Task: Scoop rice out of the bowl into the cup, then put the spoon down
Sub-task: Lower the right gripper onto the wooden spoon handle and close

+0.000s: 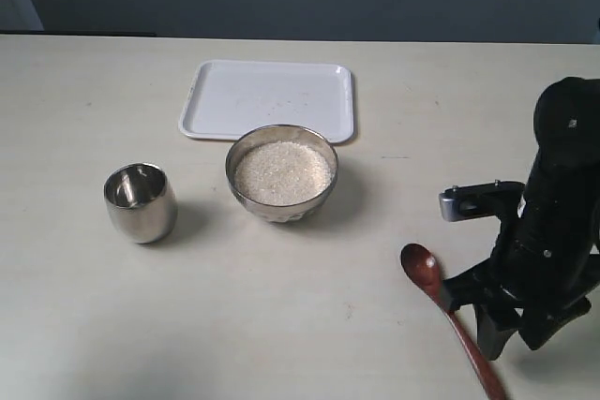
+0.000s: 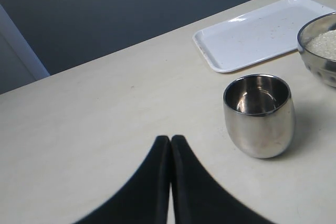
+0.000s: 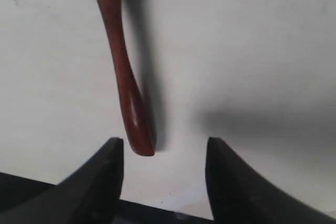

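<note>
The steel bowl (image 1: 281, 173) stands mid-table, filled with white rice (image 1: 282, 171); its edge (image 2: 320, 51) shows in the left wrist view too. Left of it stands the small steel cup (image 1: 141, 201), which looks bare inside (image 2: 258, 114). The reddish-brown wooden spoon (image 1: 448, 311) lies flat on the table at the front right, head toward the bowl. My right gripper (image 3: 164, 145) is open right above the handle's end (image 3: 137, 129), which lies loose just inside one finger. My left gripper (image 2: 171, 139) is shut on nothing, near the cup; the exterior view does not show it.
A white tray (image 1: 270, 98) lies behind the bowl, with a few stray specks on it. The pale table (image 1: 309, 325) runs to a dark wall at the back. The right arm's black body (image 1: 553, 231) rises over the front right corner.
</note>
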